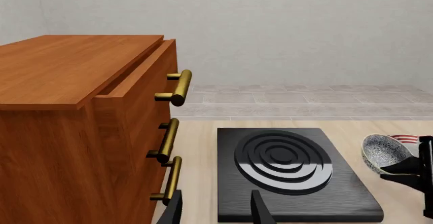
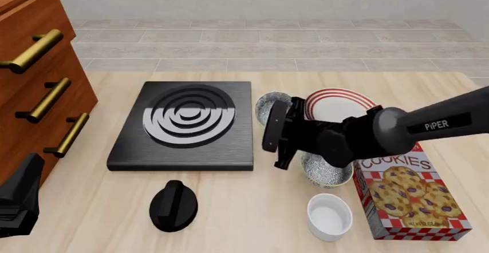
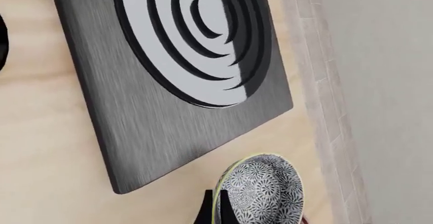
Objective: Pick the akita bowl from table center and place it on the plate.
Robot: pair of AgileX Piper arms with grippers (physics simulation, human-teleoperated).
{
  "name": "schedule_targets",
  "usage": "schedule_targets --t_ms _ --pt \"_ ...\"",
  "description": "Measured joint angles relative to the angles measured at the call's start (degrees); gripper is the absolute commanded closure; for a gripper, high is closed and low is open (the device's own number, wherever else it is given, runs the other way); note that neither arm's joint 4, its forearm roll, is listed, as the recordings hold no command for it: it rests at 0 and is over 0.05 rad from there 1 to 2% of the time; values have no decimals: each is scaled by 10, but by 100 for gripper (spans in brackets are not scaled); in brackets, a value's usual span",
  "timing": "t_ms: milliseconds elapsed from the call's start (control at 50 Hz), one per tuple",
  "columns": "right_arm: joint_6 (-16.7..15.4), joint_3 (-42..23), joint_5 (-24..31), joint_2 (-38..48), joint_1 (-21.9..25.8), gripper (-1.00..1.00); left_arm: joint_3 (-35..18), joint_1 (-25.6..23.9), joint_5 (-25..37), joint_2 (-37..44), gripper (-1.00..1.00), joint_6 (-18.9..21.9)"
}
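Right claw (image 2: 276, 131) gripping akita bowl (image 2: 269, 106)

- A black stove plate (image 2: 185, 128) with grey concentric rings, left of centre.
- A wooden drawer cabinet (image 2: 34, 87) with brass handles, at the left edge.
- A black knob (image 2: 173, 205), lower centre.
- A white cup (image 2: 330, 216), lower right.
- A cookie box (image 2: 405, 193) beside it.
- Another speckled bowl (image 2: 324, 171), seemingly just above the cup, partly hidden.
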Motion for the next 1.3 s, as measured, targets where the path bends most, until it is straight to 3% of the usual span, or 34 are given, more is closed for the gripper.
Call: schedule_targets --t_ms 440,1300 --pt "69 -16 37 -54 -14 100 0 0 0 0 -100 0" --pt "159 -60 79 -58 -128 100 0 0 0 0 -100 0"
